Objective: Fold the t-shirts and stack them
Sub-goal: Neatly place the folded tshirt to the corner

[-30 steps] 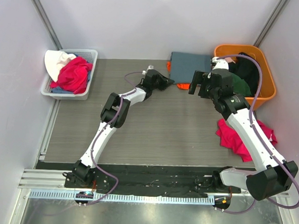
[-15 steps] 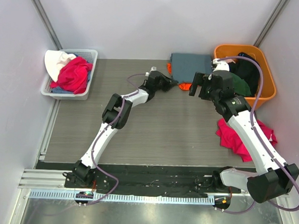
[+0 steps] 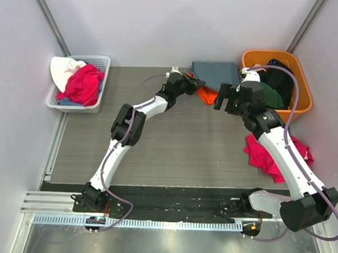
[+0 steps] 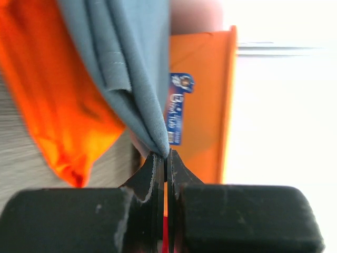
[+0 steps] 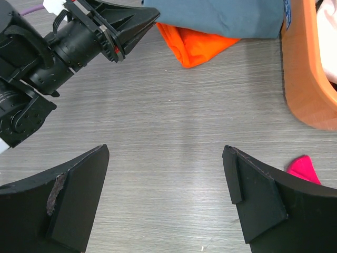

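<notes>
A folded slate blue-grey t-shirt (image 3: 216, 72) lies at the back of the table, on top of a bright orange t-shirt (image 3: 207, 94). My left gripper (image 3: 198, 83) is shut on the blue-grey shirt's near-left edge and holds it raised off the orange one. In the left wrist view the grey cloth (image 4: 126, 68) hangs from the pinched jaws of the gripper (image 4: 166, 158), with the orange shirt (image 4: 52, 95) behind it. My right gripper (image 3: 225, 98) hovers open just in front of the shirts, by their near-right corner. Only bare table shows between its fingers (image 5: 166, 153), and both shirts (image 5: 231, 16) (image 5: 197, 45) lie ahead of it.
An orange plastic tub (image 3: 303, 82) holding dark clothes (image 3: 275, 80) stands at the back right, against the shirts. A pink garment (image 3: 263, 156) lies crumpled under my right arm. A white basket (image 3: 74, 106) of pink and white clothes sits at the far left. Walls close in the table.
My left gripper has moved back and to the right with the blue-grey shirt's edge, lifting it and uncovering more of the orange shirt. The right arm has barely shifted.
</notes>
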Robot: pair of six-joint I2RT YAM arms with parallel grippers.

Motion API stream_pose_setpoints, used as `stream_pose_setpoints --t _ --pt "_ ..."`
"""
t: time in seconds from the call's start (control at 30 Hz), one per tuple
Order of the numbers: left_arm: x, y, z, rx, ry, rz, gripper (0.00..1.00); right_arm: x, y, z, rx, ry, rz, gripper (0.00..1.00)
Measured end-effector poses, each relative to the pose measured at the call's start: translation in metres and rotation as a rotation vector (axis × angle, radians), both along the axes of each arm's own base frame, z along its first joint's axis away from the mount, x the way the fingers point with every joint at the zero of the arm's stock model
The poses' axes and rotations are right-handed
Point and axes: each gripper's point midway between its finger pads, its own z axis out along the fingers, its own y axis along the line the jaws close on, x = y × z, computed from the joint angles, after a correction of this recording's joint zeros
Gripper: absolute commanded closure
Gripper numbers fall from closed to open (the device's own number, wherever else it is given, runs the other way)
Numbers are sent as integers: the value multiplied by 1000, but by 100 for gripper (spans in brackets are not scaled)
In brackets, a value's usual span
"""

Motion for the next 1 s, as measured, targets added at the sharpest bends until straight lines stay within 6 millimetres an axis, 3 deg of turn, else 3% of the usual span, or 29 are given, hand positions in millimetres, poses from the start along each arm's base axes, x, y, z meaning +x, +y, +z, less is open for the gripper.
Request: stream_pose_setpoints --t 0.13,0.53,0.63,0.67,0.73,0.83,1.0 --pt "-5 -7 9 -15 -17 -11 100 -1 0 3 5 -8 -1 1" --pt "-40 -44 4 -31 -4 -75 100 -8 -3 7 6 -10 -2 1" --pt "-53 -46 -19 -15 28 -87 76 -8 -3 7 6 -9 -2 1" --pt "-59 -44 -29 -7 44 -89 60 -8 -3 7 6 -9 -2 1" --pt "-71 -38 -52 9 87 -90 39 -8 -3 7 6 -9 -2 1" --pt "-93 -22 -84 46 153 -90 17 -8 -3 6 6 -7 -4 1" --pt "-125 5 -52 28 135 -93 10 -8 -5 5 -3 -8 -13 1"
